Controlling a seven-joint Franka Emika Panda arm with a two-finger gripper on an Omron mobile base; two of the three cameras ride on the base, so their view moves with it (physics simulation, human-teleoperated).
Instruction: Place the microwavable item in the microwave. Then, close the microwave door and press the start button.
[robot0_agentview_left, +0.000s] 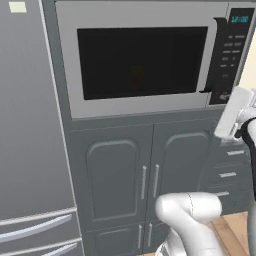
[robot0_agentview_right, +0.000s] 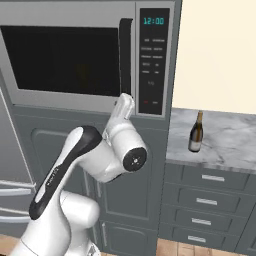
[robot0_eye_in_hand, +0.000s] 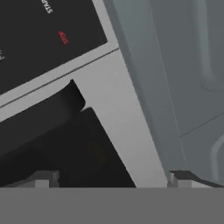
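Door: wide grey microwave door (robot0_agentview_left: 140, 62) with dark glass window, shut.
Panel: black control panel (robot0_agentview_right: 152, 62) at 3 o'clock of door.
Gripper: two-finger gripper (robot0_eye_in_hand: 111, 179) close to the door's lower corner; fingers apart, empty.
Bottle: dark glass wine bottle (robot0_agentview_right: 196, 132) upright on marble counter (robot0_agentview_right: 225, 137).

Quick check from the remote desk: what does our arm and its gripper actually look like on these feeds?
The arm is glossy white, built of rounded tube-like links, with a black band along one link bearing small pale lettering and a dark round cap with a small pale mark at one joint. The gripper has a white boxy hand and two small dark fingertips.
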